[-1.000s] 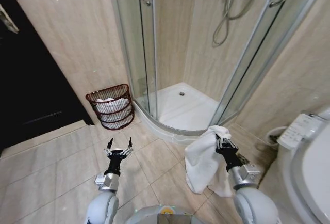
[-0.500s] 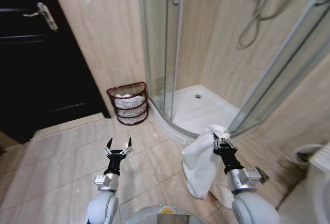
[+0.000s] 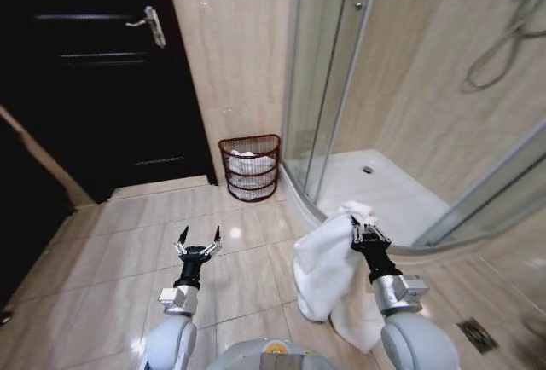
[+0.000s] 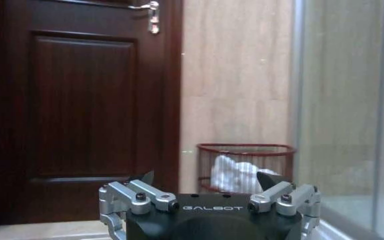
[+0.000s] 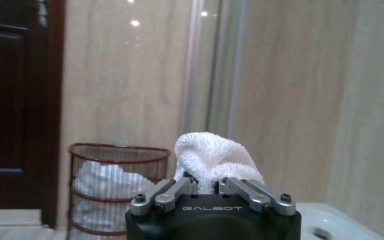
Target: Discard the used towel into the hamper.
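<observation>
Both arms are silver-grey with rounded shells, ending in a black left gripper (image 3: 197,243) and right gripper (image 3: 362,234); silver screwed linkages, white "GALBOT" lettering.

Downward head view; wrist views hamper-facing (image 3: 250,168)

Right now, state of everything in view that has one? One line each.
White terry towel: held up off the floor, hanging from the right hand.
Right hand: shut on the towel.
Left hand: open, empty, raised over the tiled floor.
Dark reddish-brown wire hamper: upright against the wall, white laundry already inside.
Dark wooden door: closed.
Glass shower door: looks open.
</observation>
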Robot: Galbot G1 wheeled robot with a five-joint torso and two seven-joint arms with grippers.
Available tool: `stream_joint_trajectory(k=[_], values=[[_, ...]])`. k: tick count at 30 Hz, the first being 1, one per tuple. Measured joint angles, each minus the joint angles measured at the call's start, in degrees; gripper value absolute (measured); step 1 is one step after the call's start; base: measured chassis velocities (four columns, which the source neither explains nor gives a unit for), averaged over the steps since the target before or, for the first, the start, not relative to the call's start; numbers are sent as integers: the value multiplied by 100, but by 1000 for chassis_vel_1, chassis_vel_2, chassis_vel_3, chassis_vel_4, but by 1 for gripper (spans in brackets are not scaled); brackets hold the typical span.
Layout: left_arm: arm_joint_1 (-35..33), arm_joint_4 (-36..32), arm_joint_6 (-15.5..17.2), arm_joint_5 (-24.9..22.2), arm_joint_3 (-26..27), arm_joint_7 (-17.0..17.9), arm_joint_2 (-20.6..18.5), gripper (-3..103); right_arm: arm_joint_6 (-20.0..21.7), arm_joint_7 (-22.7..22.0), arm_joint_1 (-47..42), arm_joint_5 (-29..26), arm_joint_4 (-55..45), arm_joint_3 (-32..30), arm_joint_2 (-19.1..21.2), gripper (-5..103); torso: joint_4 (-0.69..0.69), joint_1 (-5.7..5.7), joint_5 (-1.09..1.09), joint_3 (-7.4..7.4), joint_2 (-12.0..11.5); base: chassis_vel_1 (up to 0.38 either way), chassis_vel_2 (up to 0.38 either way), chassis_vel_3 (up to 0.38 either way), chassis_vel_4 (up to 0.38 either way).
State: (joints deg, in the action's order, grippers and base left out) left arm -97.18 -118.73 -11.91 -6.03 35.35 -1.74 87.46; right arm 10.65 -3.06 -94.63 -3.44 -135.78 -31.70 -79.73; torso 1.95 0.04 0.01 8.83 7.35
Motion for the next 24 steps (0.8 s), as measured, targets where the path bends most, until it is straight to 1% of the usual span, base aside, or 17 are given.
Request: stream_joint_trajectory(k=[10, 14, 24], values=[[-75, 12, -158, 18, 4, 51, 46, 100, 99, 11, 275, -40, 174, 22, 66, 13, 3, 0, -1, 0, 0, 83, 87, 64, 97], [-42, 10, -219, 35, -45, 50, 50, 100, 123, -1, 361, -107, 253, 2, 86, 13, -1, 0, 0, 0, 0, 0, 0, 0, 0], [25, 14, -211, 128, -91, 48, 57, 100, 122, 5, 424, -93, 380, 9, 82, 13, 1, 0, -1, 0, 0, 16, 14, -13, -9]])
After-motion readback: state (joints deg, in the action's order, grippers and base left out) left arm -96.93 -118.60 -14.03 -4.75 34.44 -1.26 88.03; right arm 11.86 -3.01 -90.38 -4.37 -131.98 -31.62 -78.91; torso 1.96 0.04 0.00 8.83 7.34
